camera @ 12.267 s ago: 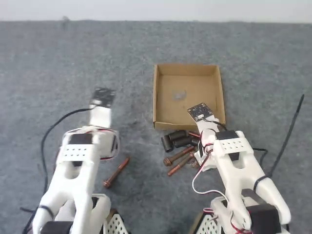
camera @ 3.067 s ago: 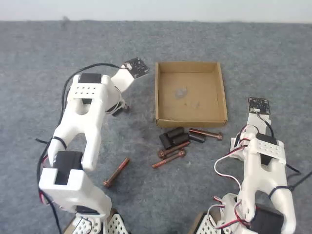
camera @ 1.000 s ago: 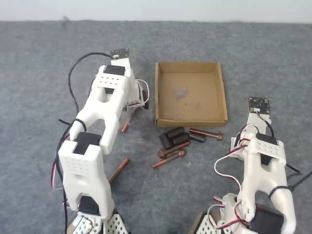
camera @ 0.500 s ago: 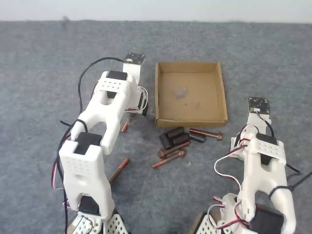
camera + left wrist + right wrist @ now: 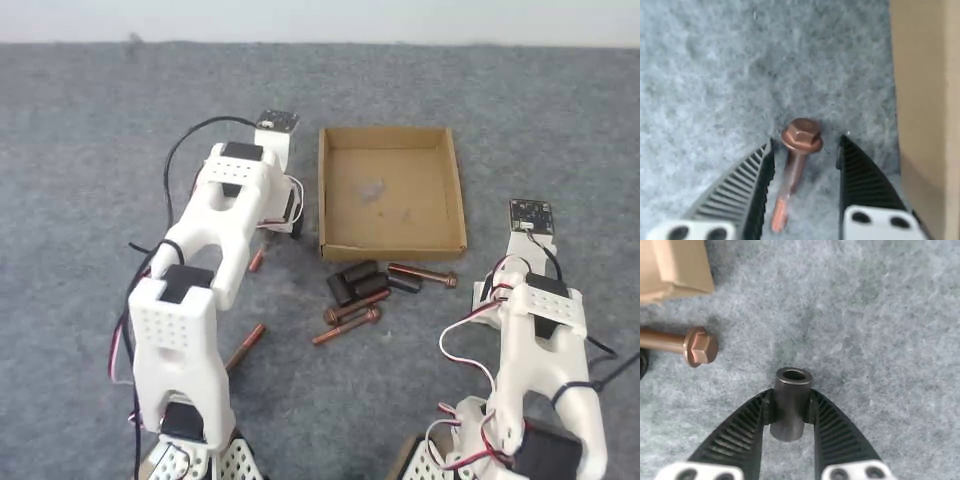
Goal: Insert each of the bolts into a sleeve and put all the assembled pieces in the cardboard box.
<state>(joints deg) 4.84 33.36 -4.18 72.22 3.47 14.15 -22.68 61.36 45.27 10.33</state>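
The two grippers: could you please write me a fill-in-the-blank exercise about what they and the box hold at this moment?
1. The right gripper is shut on a black ____.
2. The left gripper is ____ around a bolt, and its fingers do not touch it.
3. No piece lies in the cardboard box, so it is ____.

Missing words: sleeve; open; empty.

In the high view the left arm (image 5: 225, 215) covers all but one end of one bolt (image 5: 257, 262) and the head of a second bolt (image 5: 248, 343); in the right wrist view a third bolt (image 5: 677, 344) and the box (image 5: 670, 265) are cut off at the edge.
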